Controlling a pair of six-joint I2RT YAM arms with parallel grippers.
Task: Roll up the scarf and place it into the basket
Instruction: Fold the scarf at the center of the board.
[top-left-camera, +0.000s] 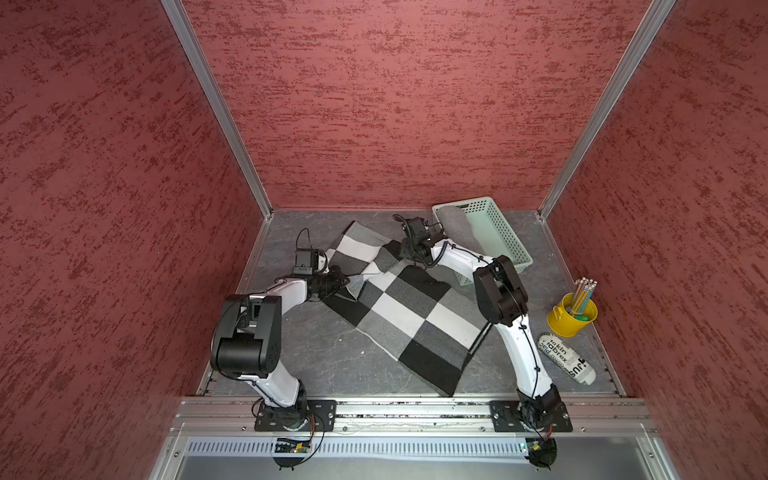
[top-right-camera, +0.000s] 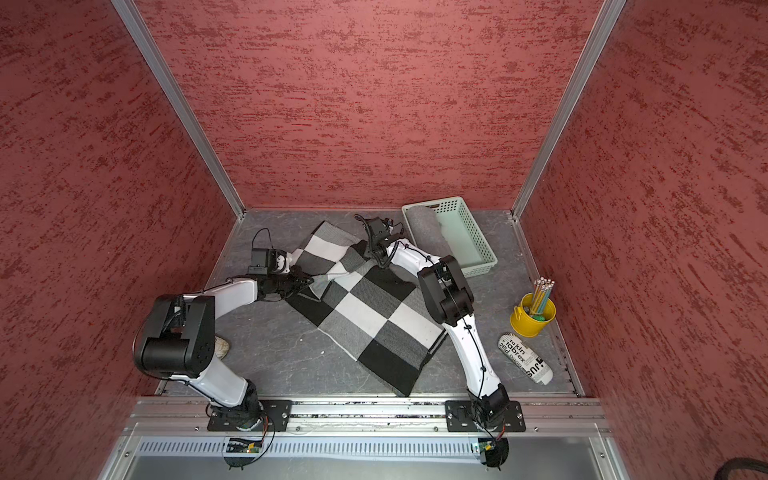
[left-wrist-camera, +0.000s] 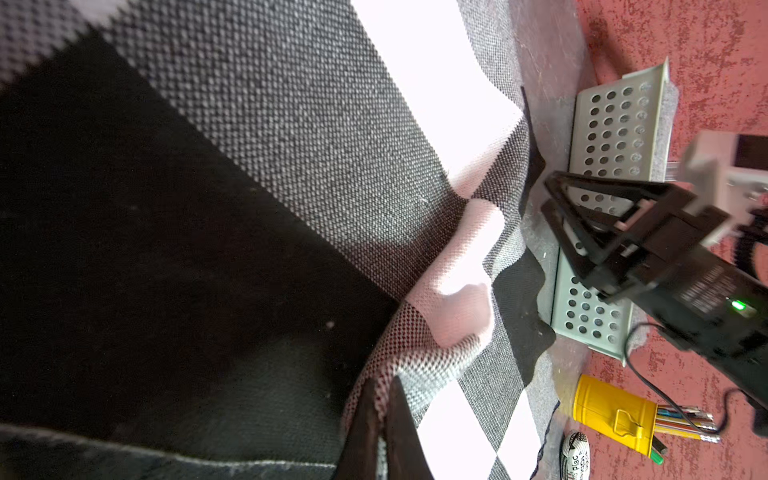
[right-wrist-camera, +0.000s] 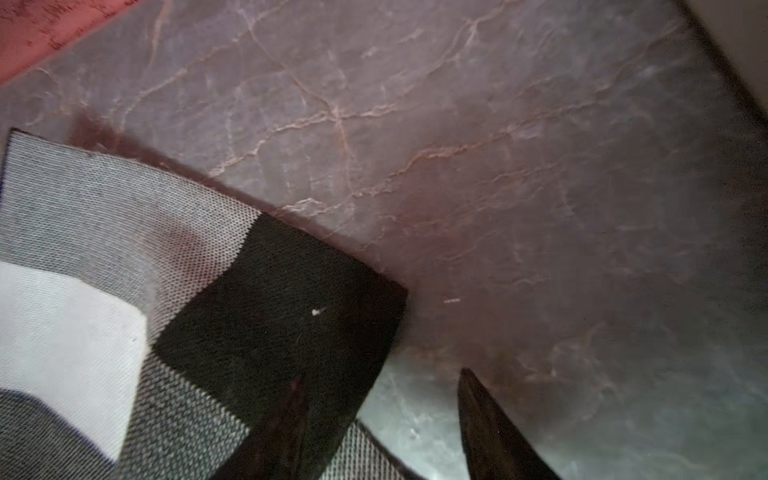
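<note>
The scarf (top-left-camera: 411, 307) (top-right-camera: 365, 307), checked in black, grey and white, lies spread and partly folded over on the grey table. My left gripper (top-left-camera: 347, 282) (left-wrist-camera: 380, 386) is shut on a fold of the scarf (left-wrist-camera: 291, 145) at its left edge. My right gripper (top-left-camera: 409, 255) (right-wrist-camera: 380, 376) is open low over the scarf's far black corner (right-wrist-camera: 270, 316); one finger is over the cloth, the other over bare table. The pale mint basket (top-left-camera: 505, 232) (top-right-camera: 469, 232) (left-wrist-camera: 611, 137) stands at the back right, just beyond the right gripper.
A grey rolled cloth (top-left-camera: 457, 226) lies in the basket. A yellow pencil cup (top-left-camera: 571, 320) (top-right-camera: 532, 320) and a white printed roll (top-left-camera: 565, 359) sit at the right edge. Red walls close in three sides.
</note>
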